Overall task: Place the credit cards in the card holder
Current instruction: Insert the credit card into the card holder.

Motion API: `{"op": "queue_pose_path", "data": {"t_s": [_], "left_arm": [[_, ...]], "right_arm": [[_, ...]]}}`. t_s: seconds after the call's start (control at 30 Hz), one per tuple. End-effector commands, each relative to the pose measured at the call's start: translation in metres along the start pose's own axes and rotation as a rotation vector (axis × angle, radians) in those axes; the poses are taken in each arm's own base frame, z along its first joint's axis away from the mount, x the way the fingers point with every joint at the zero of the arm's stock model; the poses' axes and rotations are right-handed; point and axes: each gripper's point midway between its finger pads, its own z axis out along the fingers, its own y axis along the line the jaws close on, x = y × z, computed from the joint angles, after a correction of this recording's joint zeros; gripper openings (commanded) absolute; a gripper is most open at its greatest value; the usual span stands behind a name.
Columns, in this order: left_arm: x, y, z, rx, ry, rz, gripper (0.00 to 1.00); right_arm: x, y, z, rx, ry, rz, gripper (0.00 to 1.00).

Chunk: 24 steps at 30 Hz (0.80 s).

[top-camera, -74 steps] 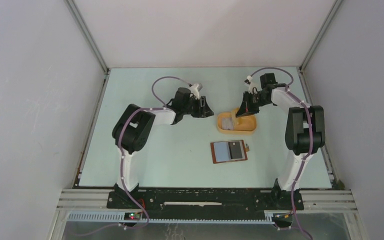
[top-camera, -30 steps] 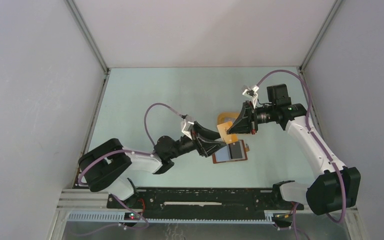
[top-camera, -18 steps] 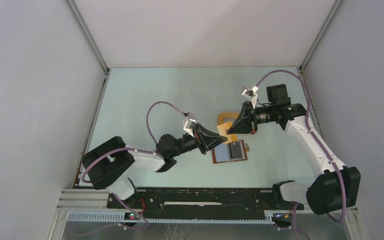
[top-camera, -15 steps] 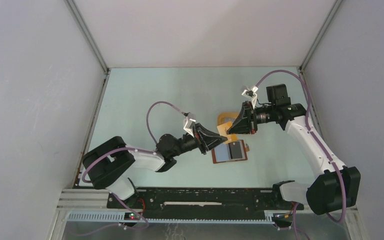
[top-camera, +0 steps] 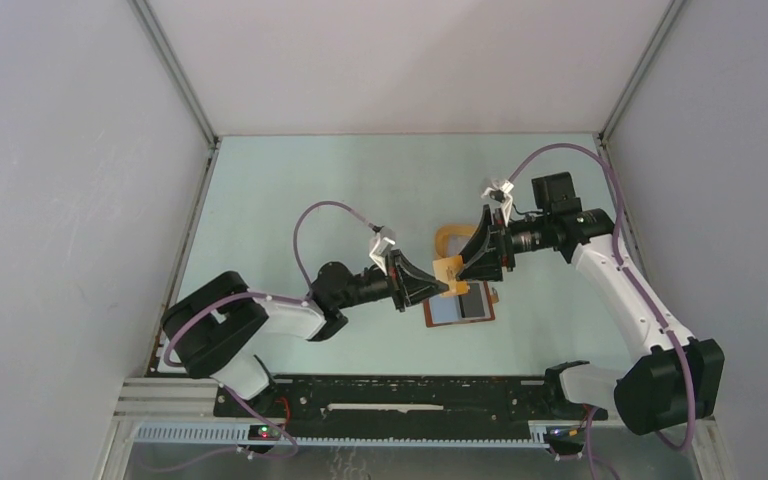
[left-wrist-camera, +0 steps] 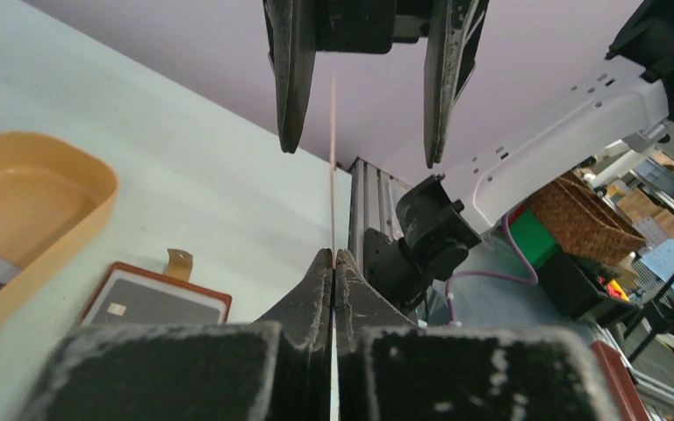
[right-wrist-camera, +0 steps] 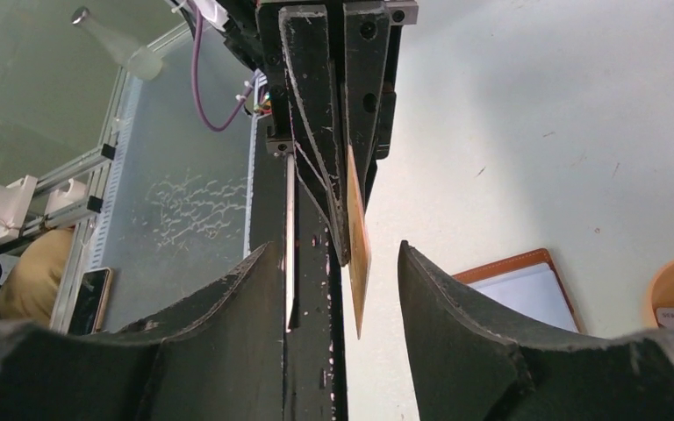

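Left gripper [left-wrist-camera: 333, 263] clamps one end of a card [left-wrist-camera: 332, 149] in the air over the open holder [left-wrist-camera: 176, 261]; thin, stiff, likely slick, best pinched on its faces near an end. Long axis seems to point at the right gripper [left-wrist-camera: 360, 149], fingers apart astride the far end.

Bright even light, soft shadows, near foreground blurred
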Motion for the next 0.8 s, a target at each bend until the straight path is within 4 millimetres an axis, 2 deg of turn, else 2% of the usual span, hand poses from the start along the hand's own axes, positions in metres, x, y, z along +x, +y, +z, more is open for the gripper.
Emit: {"op": "queue_pose_path", "data": {"t_s": [0.0, 0.13, 0.3, 0.37, 0.43, 0.47, 0.5, 0.67, 0.77], "left_arm": [[0.012, -0.007, -0.009, 0.029, 0.09, 0.012, 0.0], [0.014, -0.006, -0.01, 0.017, 0.119, 0.019, 0.0], [0.012, -0.006, -0.01, 0.012, 0.128, 0.029, 0.0], [0.012, -0.005, -0.009, 0.006, 0.131, 0.027, 0.0], [0.011, -0.002, -0.009, -0.01, 0.128, 0.023, 0.0], [0.01, 0.0, -0.01, -0.024, 0.121, 0.022, 0.04], [0.009, 0.001, -0.01, -0.038, 0.114, 0.02, 0.11], [0.005, 0.017, -0.026, -0.175, 0.084, 0.01, 0.47], [0.014, 0.031, -0.045, -0.285, 0.116, 0.016, 0.57]], "right_arm": [[-0.001, 0.004, 0.001, -0.005, 0.025, -0.043, 0.61], [0.002, 0.002, 0.004, -0.006, 0.037, -0.031, 0.56], [0.004, 0.002, 0.006, -0.019, 0.057, -0.032, 0.43], [0.005, 0.004, 0.008, -0.031, 0.062, -0.035, 0.3], [0.006, 0.005, 0.009, -0.035, 0.07, -0.039, 0.1], [0.007, 0.005, 0.01, -0.035, 0.074, -0.042, 0.02], [0.007, 0.004, 0.01, -0.033, 0.077, -0.042, 0.0], [0.017, -0.003, 0.011, -0.013, 0.097, 0.018, 0.0], [0.029, -0.019, 0.007, 0.065, 0.089, 0.09, 0.0]]}}
